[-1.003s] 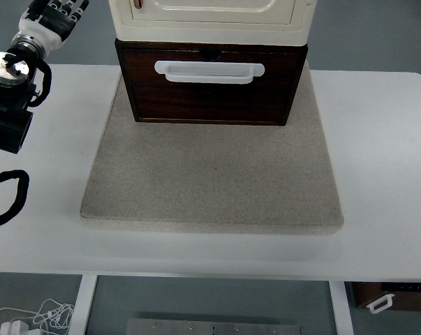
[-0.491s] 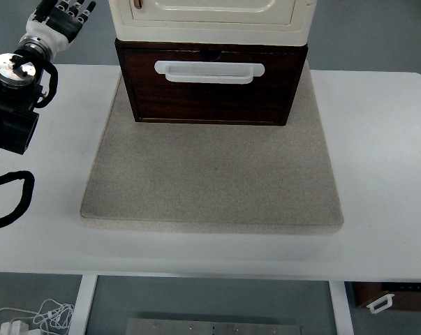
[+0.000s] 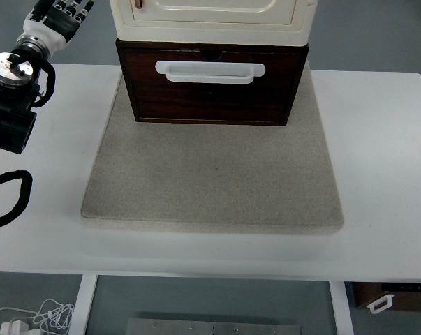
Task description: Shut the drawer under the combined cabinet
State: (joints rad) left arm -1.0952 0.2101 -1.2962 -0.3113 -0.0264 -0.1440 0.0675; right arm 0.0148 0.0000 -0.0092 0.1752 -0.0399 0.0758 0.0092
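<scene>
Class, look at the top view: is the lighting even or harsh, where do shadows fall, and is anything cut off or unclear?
Top view: soft, even light; a faint shadow under the mat's near edge; the cream cabinet and the left hand are cropped by the top edge; focus is sharp throughout.

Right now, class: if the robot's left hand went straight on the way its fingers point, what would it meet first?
The left hand points up and rightward toward the frame's top edge; nothing visibly lies ahead, though the cream cabinet stands just rightward and depth is unclear.

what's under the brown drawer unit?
The brown drawer stands on a grey mat, which lies on the white table. A cream cabinet stacks on top. The drawer's inside is hidden.
</scene>
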